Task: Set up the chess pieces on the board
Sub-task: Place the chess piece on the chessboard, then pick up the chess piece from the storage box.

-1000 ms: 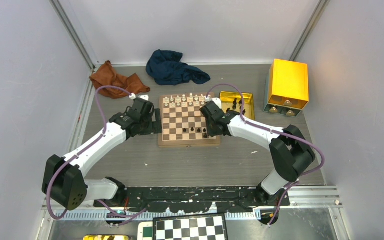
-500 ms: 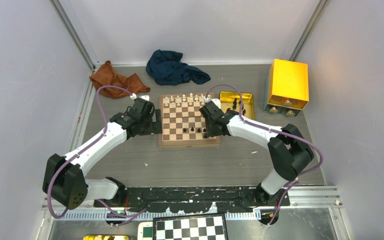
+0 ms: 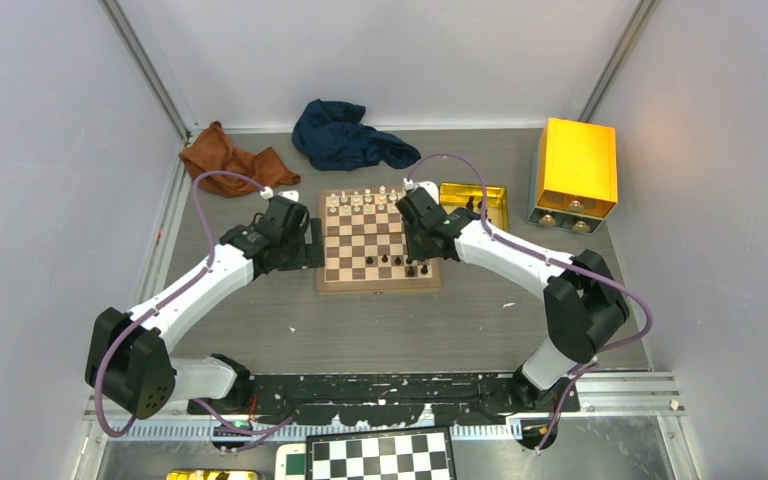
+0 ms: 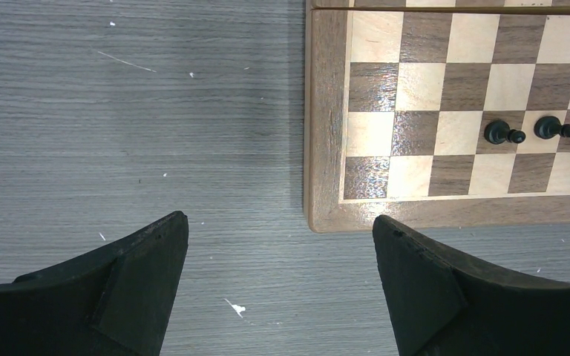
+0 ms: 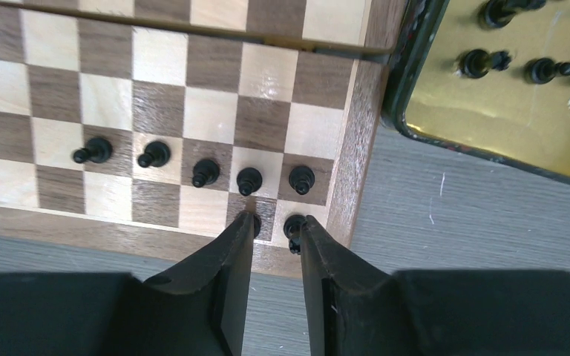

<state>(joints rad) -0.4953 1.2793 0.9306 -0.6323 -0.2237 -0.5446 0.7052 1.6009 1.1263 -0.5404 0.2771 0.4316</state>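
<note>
A grey wood-grain table [image 3: 260,320] carries everything. At its middle lies the square wooden chessboard [image 3: 378,286], with light and dark brown squares and a brown rim. At the far right stands a bright yellow-gold rectangular box [image 3: 577,165]. Along the far edge lie a crumpled dark blue cloth [image 3: 345,135] and a crumpled rust-brown cloth [image 3: 230,158]. A shallow gold tin tray [image 5: 505,126] sits just beside the chessboard's right rim.

The left gripper [image 4: 279,219] hovers over bare table beside the chessboard's left rim, its jaws spread wide and holding nothing. The right gripper [image 5: 277,220] is low over the near right corner of the chessboard, jaws parted a little and clamping nothing.

Five tiny black chess pieces [image 5: 205,172] line the second row from the near edge. A sixth stands between the right gripper's tips, close against the right finger [image 5: 326,259] and clear of the left. Several more lie in the tray. Tiny cream pieces [image 3: 365,200] line the far rows.
</note>
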